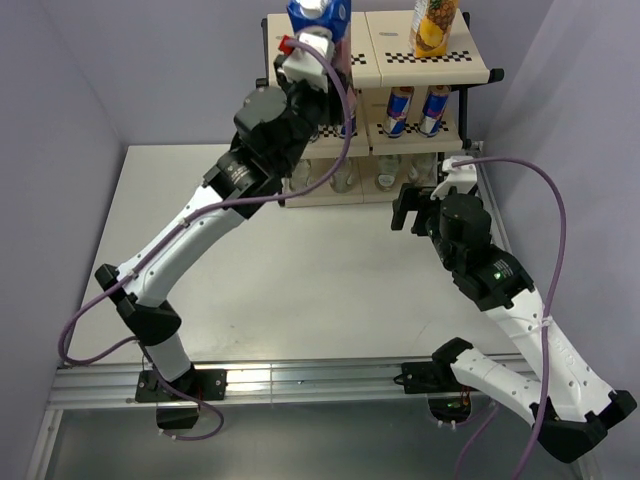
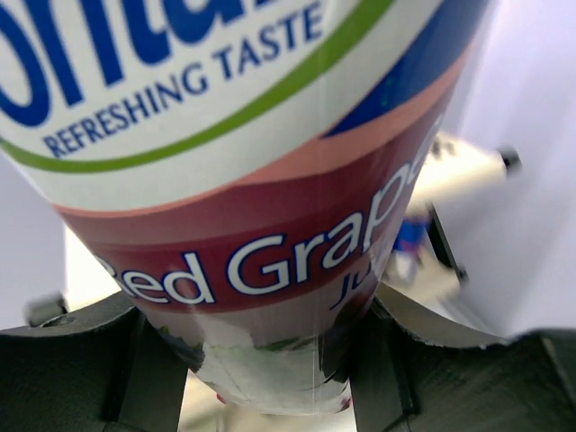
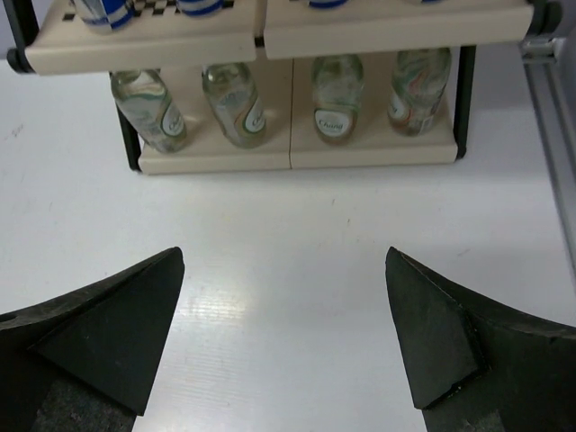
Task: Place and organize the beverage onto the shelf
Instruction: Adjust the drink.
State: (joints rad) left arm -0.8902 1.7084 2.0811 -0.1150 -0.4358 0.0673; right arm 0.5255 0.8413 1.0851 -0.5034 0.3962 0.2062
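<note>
1 carton [image 2: 270, 225], "REFRESHING TASTE", "Red Grap…", clamped in left gripper [image 2: 261, 364]. 4 bottles [image 3: 335, 97], 1 reading "Chang". Right gripper [image 3: 283, 333] spread wide, empty.

Bottles [image 3: 337, 99] on the shelf [image 1: 385, 35]'s bottom tier, cans [image 1: 400, 110] above, left carton [image 1: 318, 12] held in the air in front and right carton [image 1: 433, 25] at top

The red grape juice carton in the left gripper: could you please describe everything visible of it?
This tall printed carton has white, blue, green-lined and dark red bands reading "Refreshing Taste" and "Red Grape". The left gripper clamps its dark red part between black fingers. From above, it is held about upright in the air in front of the top board's left end on the cream shelf.
</note>
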